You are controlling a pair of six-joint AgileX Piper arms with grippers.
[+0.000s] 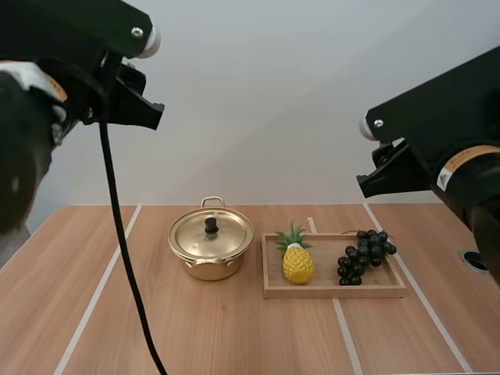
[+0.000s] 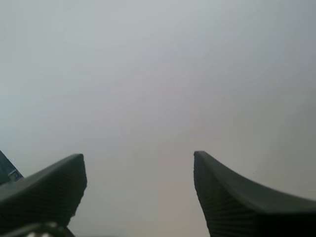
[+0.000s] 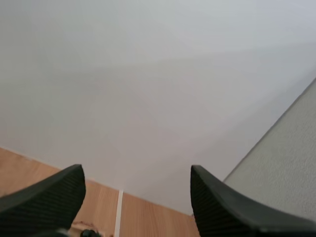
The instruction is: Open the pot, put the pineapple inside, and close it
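A gold pot (image 1: 209,264) stands on the wooden table, left of centre, with its lid (image 1: 223,234) on and a black knob (image 1: 211,226) on top. To its right, a yellow pineapple (image 1: 298,262) with green leaves lies at the left end of a wooden tray (image 1: 336,291). Both arms are raised high above the table, far from the pot and the tray. My left gripper (image 2: 138,163) is open with nothing between its fingers, facing a plain wall. My right gripper (image 3: 137,173) is open too, with the far edge of the table (image 3: 148,217) below it.
A bunch of dark grapes (image 1: 363,254) lies at the right end of the tray. White lines run across the tabletop (image 1: 94,297). A small round fitting (image 1: 473,262) sits near the table's right edge.
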